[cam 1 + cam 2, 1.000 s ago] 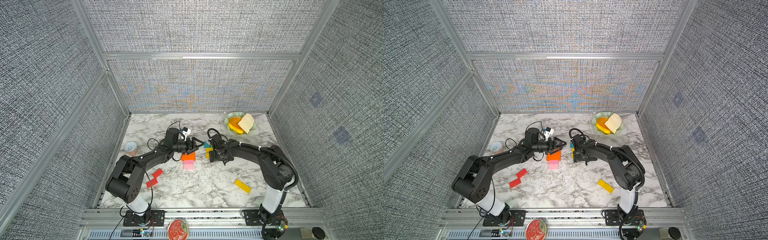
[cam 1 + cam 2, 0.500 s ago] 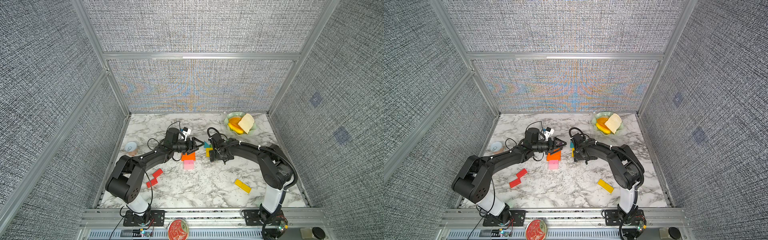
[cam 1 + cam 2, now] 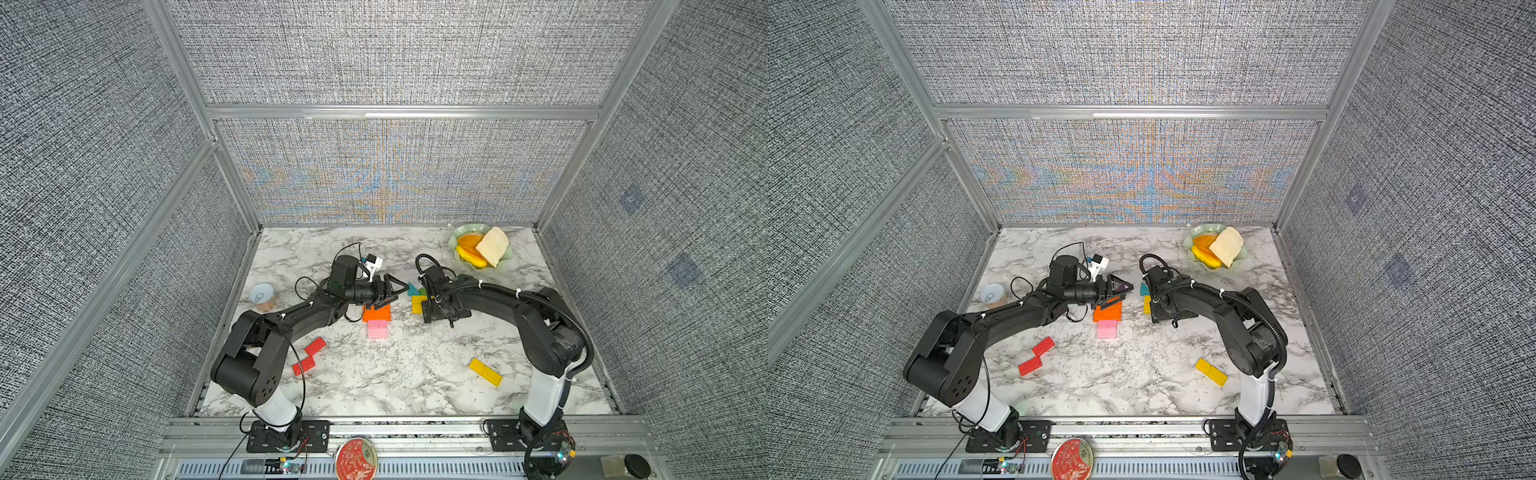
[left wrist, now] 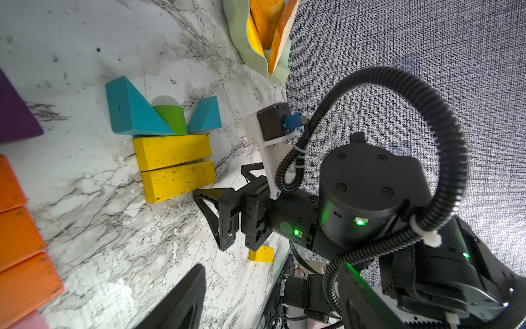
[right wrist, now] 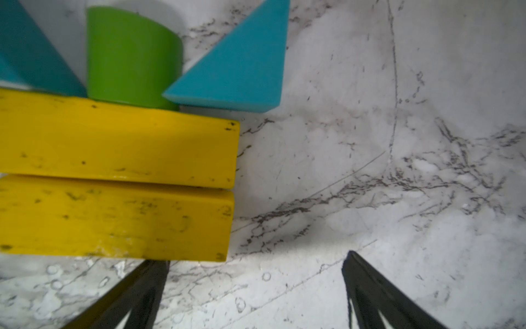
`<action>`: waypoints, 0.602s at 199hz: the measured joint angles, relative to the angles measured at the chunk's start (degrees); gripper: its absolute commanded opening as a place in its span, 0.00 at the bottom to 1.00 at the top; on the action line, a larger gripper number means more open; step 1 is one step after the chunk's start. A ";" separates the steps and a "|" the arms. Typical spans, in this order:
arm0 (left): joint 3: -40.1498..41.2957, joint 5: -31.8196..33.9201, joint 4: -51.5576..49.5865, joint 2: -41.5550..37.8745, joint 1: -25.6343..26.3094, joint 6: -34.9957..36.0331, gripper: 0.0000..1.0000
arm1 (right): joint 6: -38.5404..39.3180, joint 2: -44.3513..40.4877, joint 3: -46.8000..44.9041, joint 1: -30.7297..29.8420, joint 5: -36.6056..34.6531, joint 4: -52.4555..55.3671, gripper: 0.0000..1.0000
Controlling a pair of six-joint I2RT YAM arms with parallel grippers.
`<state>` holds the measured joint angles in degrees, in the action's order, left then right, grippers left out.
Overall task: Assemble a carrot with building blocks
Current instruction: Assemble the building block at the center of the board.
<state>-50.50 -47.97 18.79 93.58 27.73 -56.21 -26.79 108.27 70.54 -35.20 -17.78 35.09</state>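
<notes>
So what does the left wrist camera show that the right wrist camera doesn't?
Only the left wrist view: orange bars, a purple triangle, the green dish of toy food, a lone yellow bar and the right arm. Only the right wrist view: the right pincer, open wide over the marble table. Both: two yellow bars side by side, with a lime-green stub and two teal triangles along one of them.

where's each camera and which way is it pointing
Top views: high over the front edge, looking down at the table; both show the left arm and right arm.
Left wrist: on its arm, facing the yellow bars and right arm; one own finger shows.
Right wrist: close above the yellow bars; both own fingers show.
Wrist views share the yellow bars, green stub, teal triangles.
</notes>
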 measured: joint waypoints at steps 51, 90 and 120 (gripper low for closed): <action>0.00 0.00 0.00 0.00 0.00 0.00 0.74 | 0.00 0.04 0.07 -0.04 -0.20 0.26 0.99; 0.00 -0.02 0.07 0.00 0.00 -0.42 0.74 | 0.35 0.07 0.85 0.24 -0.52 0.50 0.99; 0.00 -0.02 0.42 0.00 0.00 -0.42 0.75 | 0.42 0.57 1.38 0.26 -0.94 0.55 0.98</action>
<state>-50.50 -47.99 19.20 93.58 27.73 -56.62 -26.37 108.84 71.92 -34.94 -18.72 35.64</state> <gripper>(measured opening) 0.745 0.982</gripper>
